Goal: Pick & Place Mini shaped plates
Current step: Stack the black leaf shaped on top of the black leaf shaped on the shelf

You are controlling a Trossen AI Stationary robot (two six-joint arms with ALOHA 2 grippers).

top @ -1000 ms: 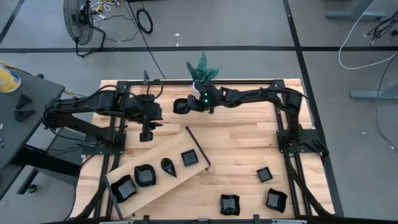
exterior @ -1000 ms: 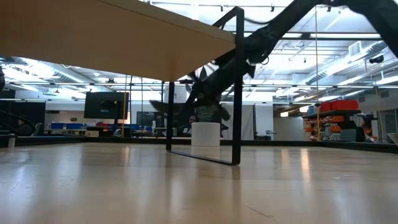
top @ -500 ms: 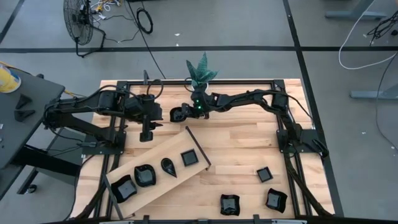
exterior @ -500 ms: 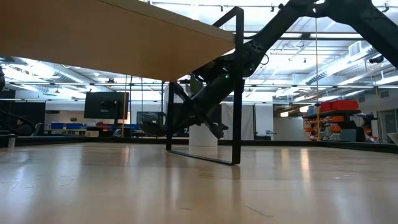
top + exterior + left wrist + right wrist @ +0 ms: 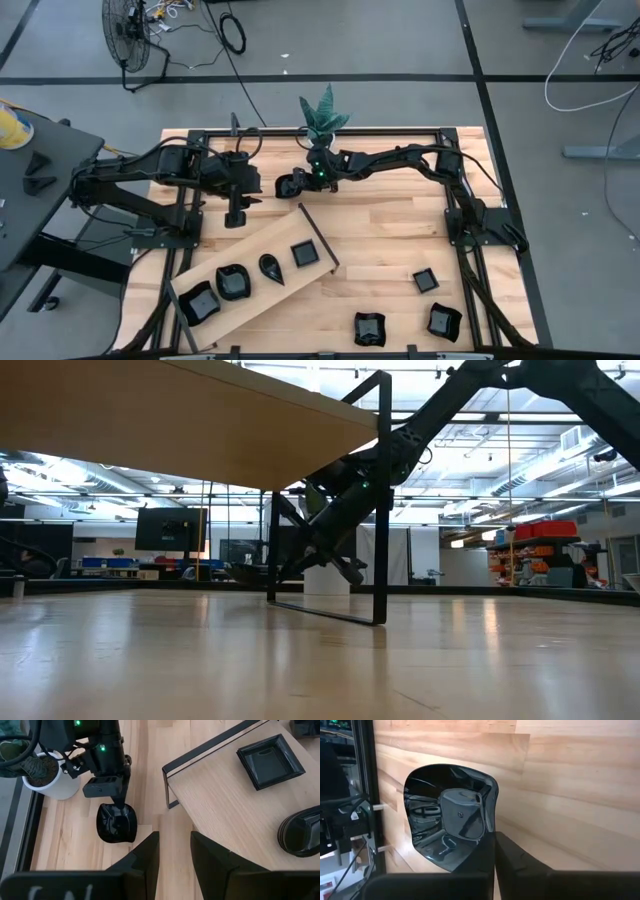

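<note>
Worktop (image 5: 390,240) first: right gripper (image 5: 297,183) has its jaws pinched tight on the rim of a black dish (image 5: 287,185), held near the plant pot (image 5: 50,780). Left gripper (image 5: 236,216) waits half-open, empty. Dish looks glossy, slippery and chippable, so the rim's the place to grab

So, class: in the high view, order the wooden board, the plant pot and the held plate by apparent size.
1. wooden board
2. plant pot
3. plate, pinched by the right gripper; near the plant's size, so unsure.

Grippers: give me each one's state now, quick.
Left gripper: open, holding nothing, beside the wooden board.
Right gripper: shut on the rim of a black plate, near the plant pot.
</note>
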